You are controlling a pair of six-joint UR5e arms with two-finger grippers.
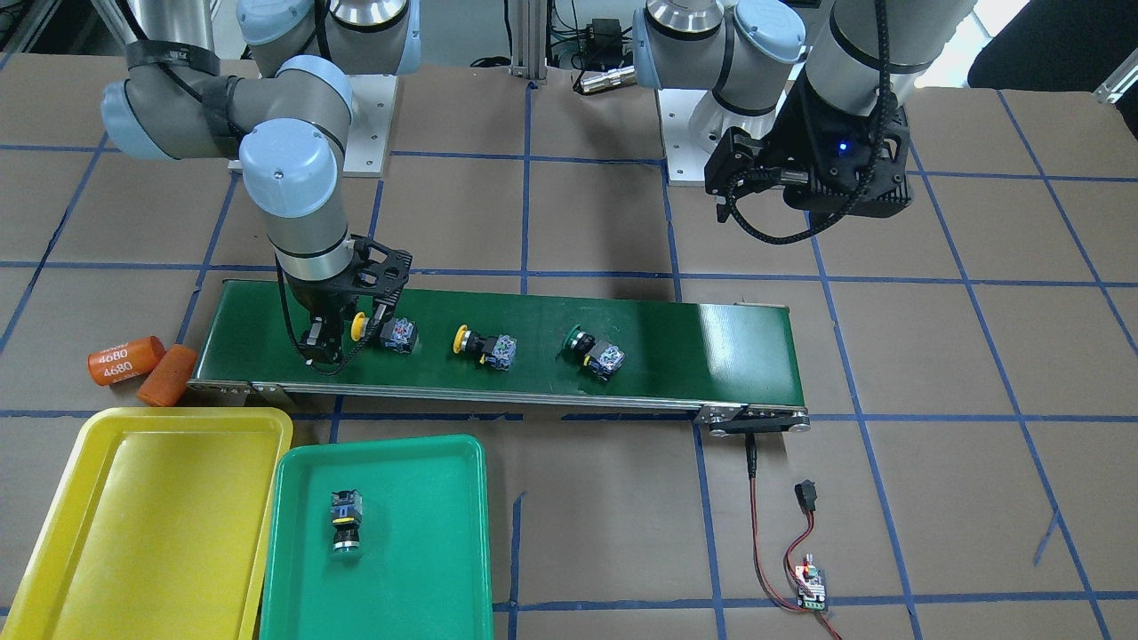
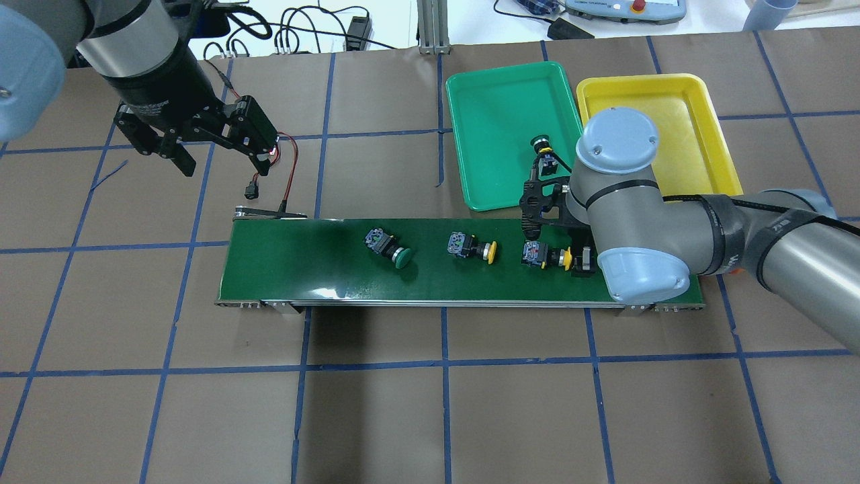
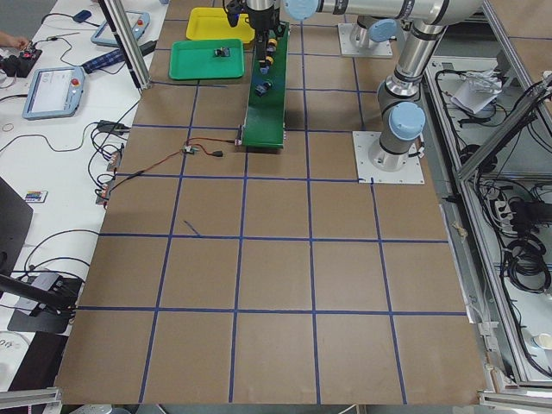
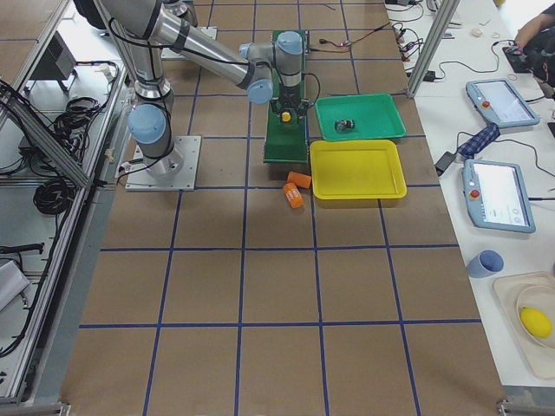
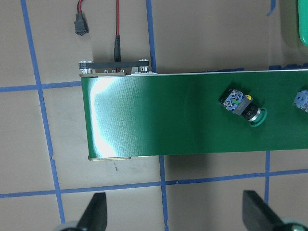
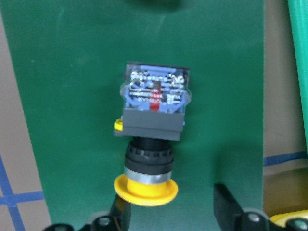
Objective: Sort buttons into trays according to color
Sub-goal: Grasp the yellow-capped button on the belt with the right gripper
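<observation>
1. Exterior front-facing view, nearest: yellow tray [image 1: 160, 524] and green tray [image 1: 418, 551] sit side by side on the bench [image 1: 933, 373]. One tray button [image 1: 345, 520] lies on its side in the green tray; its cap colour is unclear.
2. Behind them, the conveyor belt [image 1: 693, 347] carries three buttons on their sides: end yellow button [image 1: 382, 331], middle yellow button [image 1: 484, 345], green button [image 1: 594, 348].
3. Right gripper [image 1: 353, 329] is low over the belt, jaws open and straddling the end yellow button's cap.
4. Orange cylinders [image 1: 142, 363] lie beside that belt end.
5. Farthest: left gripper [image 2: 218, 160] hovers above the bench past the belt's other end, jaws wide open, empty.
</observation>
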